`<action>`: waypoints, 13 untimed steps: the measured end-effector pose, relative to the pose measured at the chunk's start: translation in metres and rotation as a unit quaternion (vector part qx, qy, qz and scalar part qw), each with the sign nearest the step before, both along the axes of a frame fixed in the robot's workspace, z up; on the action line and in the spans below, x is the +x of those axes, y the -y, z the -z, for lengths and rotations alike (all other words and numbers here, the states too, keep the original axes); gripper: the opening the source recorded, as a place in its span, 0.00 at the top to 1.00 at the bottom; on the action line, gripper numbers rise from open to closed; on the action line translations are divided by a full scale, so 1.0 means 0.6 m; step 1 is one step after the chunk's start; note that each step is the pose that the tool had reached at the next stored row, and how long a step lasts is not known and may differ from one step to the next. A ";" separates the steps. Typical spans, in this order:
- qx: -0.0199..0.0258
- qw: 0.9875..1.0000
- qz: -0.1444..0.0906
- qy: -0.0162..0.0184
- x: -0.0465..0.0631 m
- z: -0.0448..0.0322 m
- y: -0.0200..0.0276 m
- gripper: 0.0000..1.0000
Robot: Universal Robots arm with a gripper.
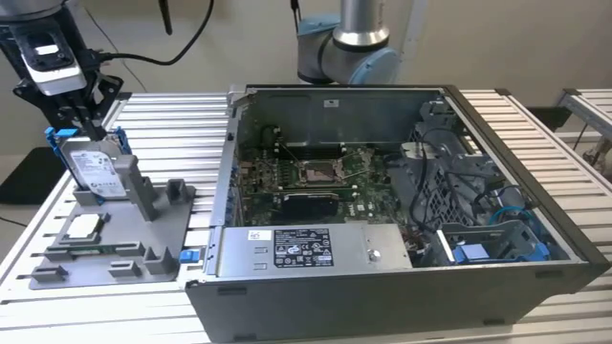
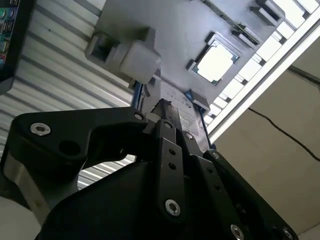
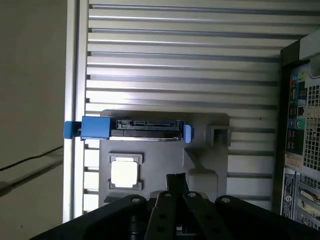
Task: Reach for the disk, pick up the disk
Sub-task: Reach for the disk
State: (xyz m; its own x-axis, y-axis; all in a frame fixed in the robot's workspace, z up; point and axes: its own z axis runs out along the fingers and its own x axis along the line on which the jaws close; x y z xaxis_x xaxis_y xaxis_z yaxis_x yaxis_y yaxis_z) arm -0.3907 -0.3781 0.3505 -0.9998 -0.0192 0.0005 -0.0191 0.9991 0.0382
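The surface is a table [image 1: 172, 107] of silver metal slats, and behind it stands a plain beige wall [image 1: 239, 43] with a black cable [image 1: 186, 46] hanging in front of it.

The centre and right of the exterior view are taken by an open computer case [image 1: 383, 301]. Inside it lie a green motherboard [image 1: 316, 172], a long grey box [image 1: 306, 247] with a sticker, and blue cables [image 1: 507, 211].

At the exterior view's left a grey holder [image 1: 163, 222] lies on the slats. It carries a small square chip [image 1: 84, 226] and the disk [image 1: 99, 172], which stands upright on its edge in a blue bracket [image 1: 59, 134].

The gripper [image 1: 94, 127] hangs just above the top edge of the disk. In both wrist views its jaws stand together, with no gap between them, and they hold nothing [image 2: 162, 106] [image 3: 175, 177]. In the first wrist view the disk's top edge [image 3: 145, 125] is free.
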 end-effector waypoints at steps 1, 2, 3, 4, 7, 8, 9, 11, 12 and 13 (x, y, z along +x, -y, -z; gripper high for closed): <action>0.000 1.000 0.000 0.000 0.000 0.000 -0.0054 1.00; 0.000 1.000 0.000 0.000 0.000 0.000 -0.0099 1.00; 0.000 1.000 0.000 0.000 0.000 0.000 -0.0139 1.00; 0.000 1.000 0.000 0.000 -0.001 0.000 -0.0176 1.00; 0.000 1.000 0.000 0.000 -0.002 0.000 -0.0264 1.00; 0.000 1.000 0.000 0.000 -0.003 0.000 -0.0285 1.00; 0.000 1.000 0.000 0.000 -0.004 0.000 -0.0307 1.00; 0.000 1.000 0.000 0.000 -0.006 0.000 -0.0358 1.00; 0.000 1.000 0.000 0.000 -0.007 0.000 -0.0382 1.00; 0.000 1.000 0.000 0.000 -0.009 0.000 -0.0404 1.00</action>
State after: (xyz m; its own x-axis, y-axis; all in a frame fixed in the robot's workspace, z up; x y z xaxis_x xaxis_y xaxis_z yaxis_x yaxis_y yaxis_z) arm -0.3960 -0.3538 0.3504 -0.9998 -0.0190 0.0004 -0.0190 0.9991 0.0383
